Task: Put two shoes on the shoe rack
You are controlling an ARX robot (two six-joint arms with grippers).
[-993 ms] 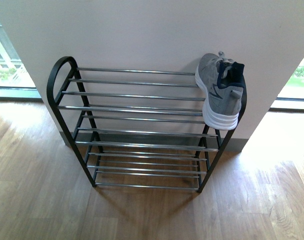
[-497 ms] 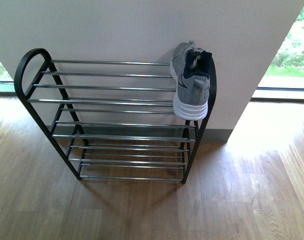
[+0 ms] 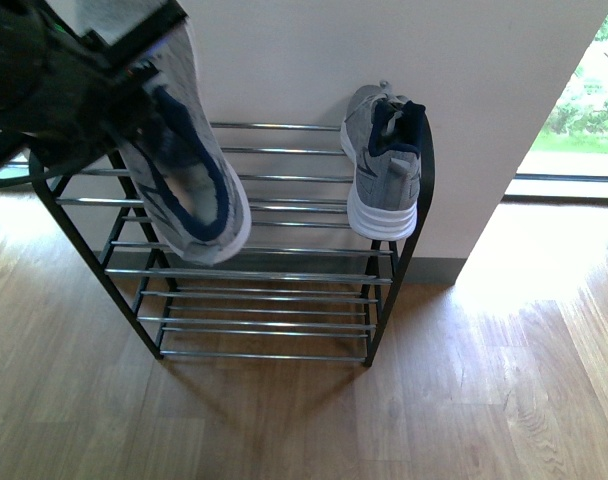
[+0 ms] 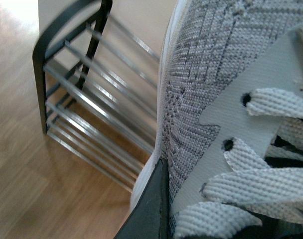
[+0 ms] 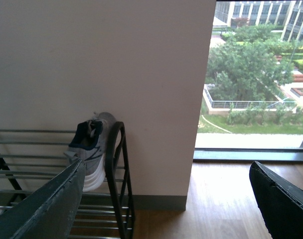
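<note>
Left end effector [image 3: 124,60] pinches sneaker [image 3: 194,190] near shoe rack [image 3: 284,272]; right end effector [image 5: 164,199] spread.

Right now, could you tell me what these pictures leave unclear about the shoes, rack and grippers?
- Left gripper: where it grips the held shoe. The front view is blurred and the shoe fills the left wrist view.
- Held shoe's toe: front view, behind the arm and cut off by the top edge.
- Rack: its left end, front view, behind the arm and held shoe.
- Right gripper: not in the front view.
</note>
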